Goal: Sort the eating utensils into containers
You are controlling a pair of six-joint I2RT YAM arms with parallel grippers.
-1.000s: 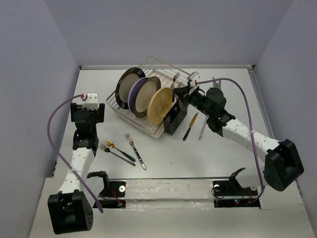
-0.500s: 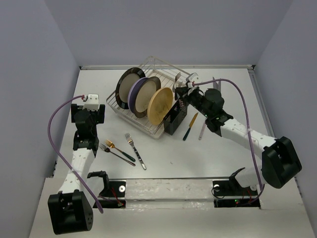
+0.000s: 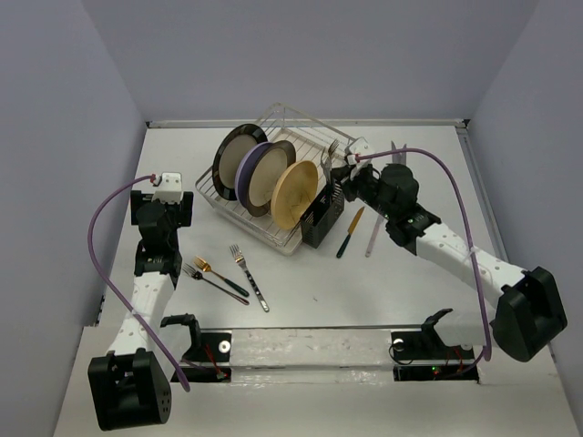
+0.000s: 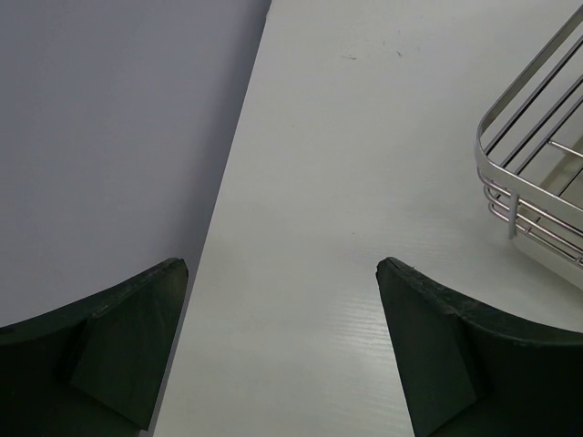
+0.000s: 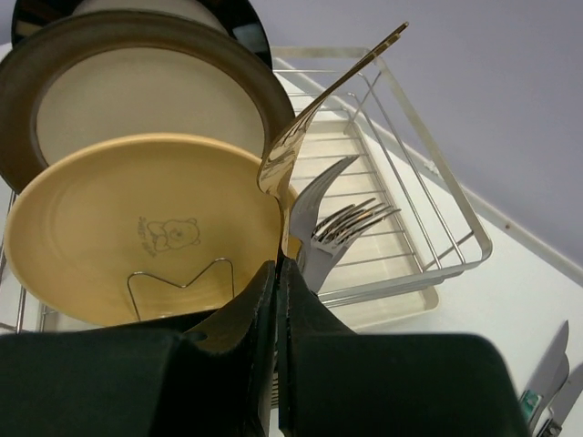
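Right pincer (image 5: pixel 277 264) clenched on gold-toned utensil (image 5: pixel 301 127), which slants up toward the wire rack (image 5: pixel 428 182). Over the last second my hand has drifted right, away from the yellow plate (image 3: pixel 293 193), and now sits by the black holder (image 3: pixel 319 223)'s far end. Silver forks (image 5: pixel 339 223) just beside. Left pincer (image 4: pixel 282 264) agape over the table (image 4: pixel 346 137), hardly moved.

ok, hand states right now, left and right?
Left hand: open, empty.
Right hand: closed, holding a fork.
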